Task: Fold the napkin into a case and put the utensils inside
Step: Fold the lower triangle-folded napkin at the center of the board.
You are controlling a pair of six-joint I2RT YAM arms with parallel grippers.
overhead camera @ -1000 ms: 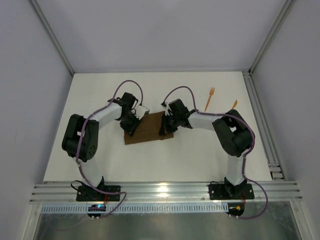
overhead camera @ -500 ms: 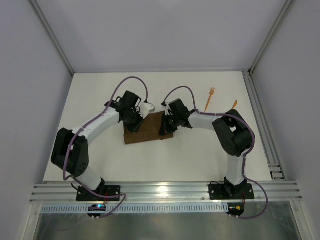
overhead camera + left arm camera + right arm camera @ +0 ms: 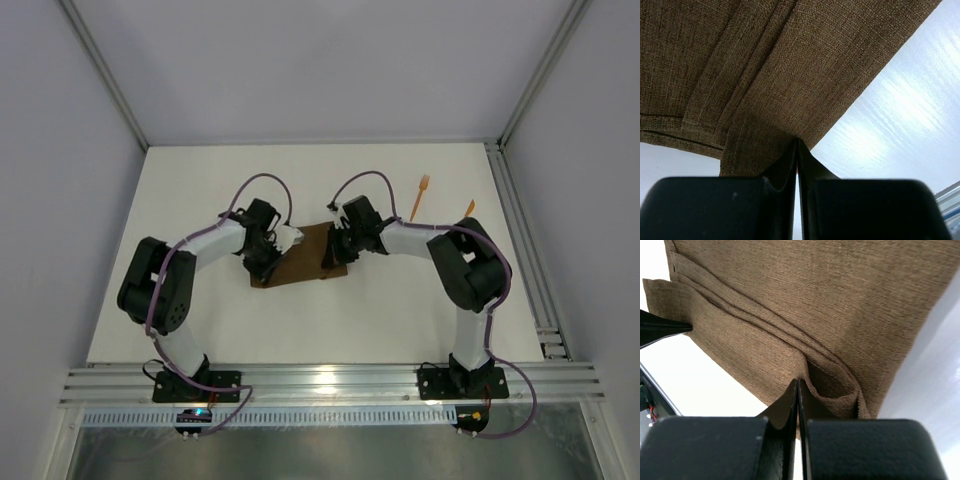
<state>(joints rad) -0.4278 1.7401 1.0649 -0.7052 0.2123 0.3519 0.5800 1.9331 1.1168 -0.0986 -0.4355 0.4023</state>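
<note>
Overhead, we see a white desk [image 3: 400, 310] walled in pale grey, the dark brown napkin [image 3: 305, 255] lying partly folded near its middle. Our left pincer [image 3: 797, 150] is pinched together on the napkin's edge, our right pincer [image 3: 798, 387] clamped on a fold; the two orange utensils [image 3: 420, 197] lie on bare desk toward the far right.

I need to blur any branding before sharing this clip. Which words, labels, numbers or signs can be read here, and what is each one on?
None can be read: the napkin, the orange fork and the white table carry no text.
The small lit board by the left arm's base is too small to read.
</note>
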